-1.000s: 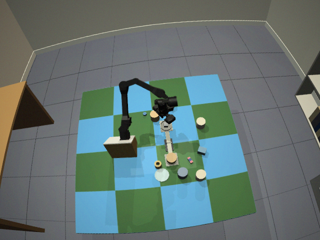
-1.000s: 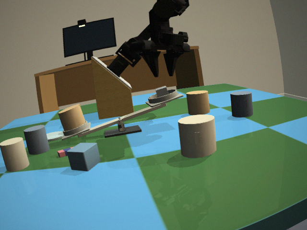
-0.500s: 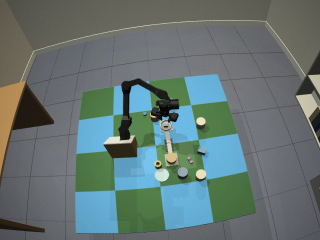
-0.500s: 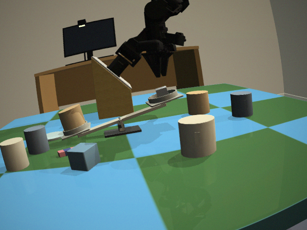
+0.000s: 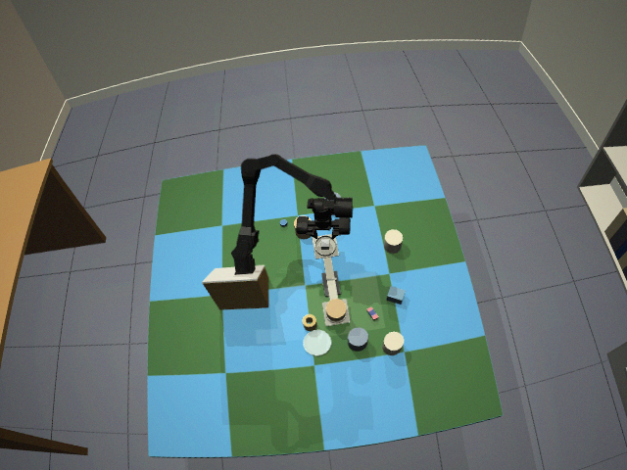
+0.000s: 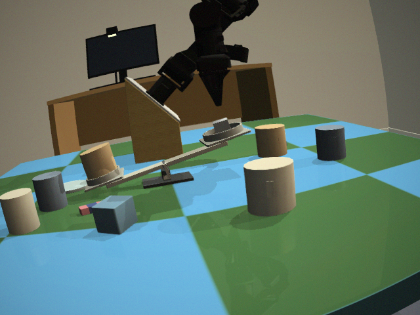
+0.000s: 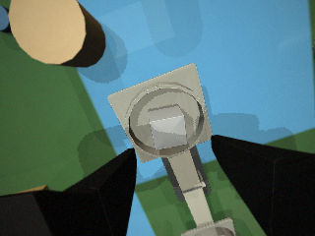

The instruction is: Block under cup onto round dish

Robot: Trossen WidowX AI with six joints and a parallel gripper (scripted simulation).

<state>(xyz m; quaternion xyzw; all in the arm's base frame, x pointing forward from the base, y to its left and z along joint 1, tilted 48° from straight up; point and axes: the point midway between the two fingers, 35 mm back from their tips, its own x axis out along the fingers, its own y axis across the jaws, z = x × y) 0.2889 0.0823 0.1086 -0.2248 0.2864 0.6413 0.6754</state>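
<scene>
Above the raised pan of the balance (image 5: 328, 266) (image 6: 142, 172) (image 7: 183, 168), on the top view's upper-edge side of the bench (image 5: 192, 414) (image 6: 271, 268) (image 7: 30, 118), the claw (image 5: 324, 235) (image 6: 218, 104) (image 7: 172, 147) is held apart, and the grey block (image 5: 324, 245) (image 6: 221, 125) (image 7: 168, 133) is seen uncovered in that pan. The lowered end, toward the bottom edge, is topped by a tan cup (image 5: 335, 308) (image 6: 98, 163), with the round dish (image 5: 316, 343) (image 6: 74, 186) placed nearby.

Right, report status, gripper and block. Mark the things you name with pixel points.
Gripper (image 5: 323, 236) (image 6: 218, 105) (image 7: 172, 147) open, above raised end. Gray block (image 5: 324, 245) (image 6: 221, 125) (image 7: 168, 132) uncovered, in the raised pan (image 5: 315, 252) (image 6: 212, 136) (image 7: 120, 100). Pan's rim surrounds block; nothing on top.
</scene>
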